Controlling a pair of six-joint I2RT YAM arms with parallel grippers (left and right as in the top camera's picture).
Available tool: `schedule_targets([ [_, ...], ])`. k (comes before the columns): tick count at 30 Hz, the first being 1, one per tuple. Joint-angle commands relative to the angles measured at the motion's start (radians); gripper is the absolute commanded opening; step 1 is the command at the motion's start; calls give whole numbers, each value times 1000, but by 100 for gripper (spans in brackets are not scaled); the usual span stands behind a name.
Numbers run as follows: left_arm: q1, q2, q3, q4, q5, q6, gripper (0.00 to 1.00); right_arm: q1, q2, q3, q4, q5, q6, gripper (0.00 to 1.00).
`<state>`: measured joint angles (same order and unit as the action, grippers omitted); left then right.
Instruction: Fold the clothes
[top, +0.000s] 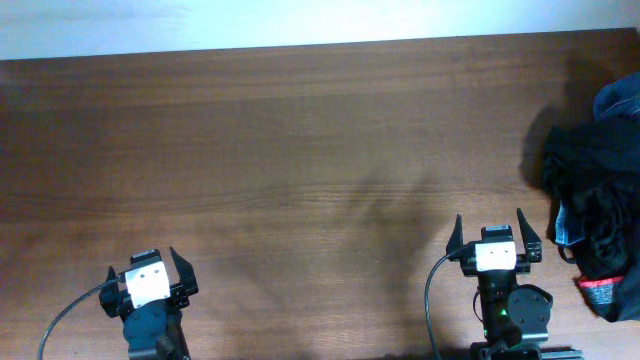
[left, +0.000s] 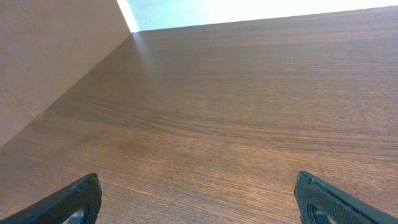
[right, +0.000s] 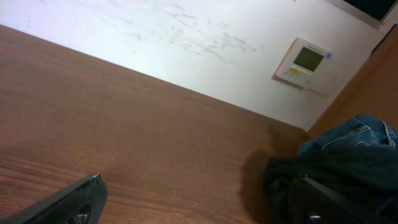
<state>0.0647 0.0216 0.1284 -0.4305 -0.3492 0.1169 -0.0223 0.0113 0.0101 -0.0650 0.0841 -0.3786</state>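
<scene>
Pants (top: 603, 270) (perhaps) near spread right claw (top: 489, 217)

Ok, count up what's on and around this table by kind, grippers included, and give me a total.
Grippers: 2, left gripper and right gripper, both open
Clothing pile: 1, black and blue denim pieces, too tangled to count singly
Wall control panel: 1
Table: 1
Total: 5

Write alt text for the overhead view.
Two open grippers, the left gripper and right gripper, sit at the near edge of a wooden table. A black garment with a red edge lies heaped with blue denim at the right.
</scene>
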Motion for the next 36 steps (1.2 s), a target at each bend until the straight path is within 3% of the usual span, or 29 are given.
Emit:
schedule_targets([
  [1, -5, -10, 0, -12, -21, 20, 99, 6, -3, -5, -9, -10, -6, 99],
  [24, -5, -10, 0, -12, -21, 20, 100, 7, -3, -5, 40, -40, -6, 99],
  [30, -5, -10, 0, -12, -21, 20, 99, 9, -3, -2, 47, -250, -3, 99],
  [36, -5, -10, 0, -12, -21, 20, 99, 9, -3, 91, -6, -268, 159, 99],
])
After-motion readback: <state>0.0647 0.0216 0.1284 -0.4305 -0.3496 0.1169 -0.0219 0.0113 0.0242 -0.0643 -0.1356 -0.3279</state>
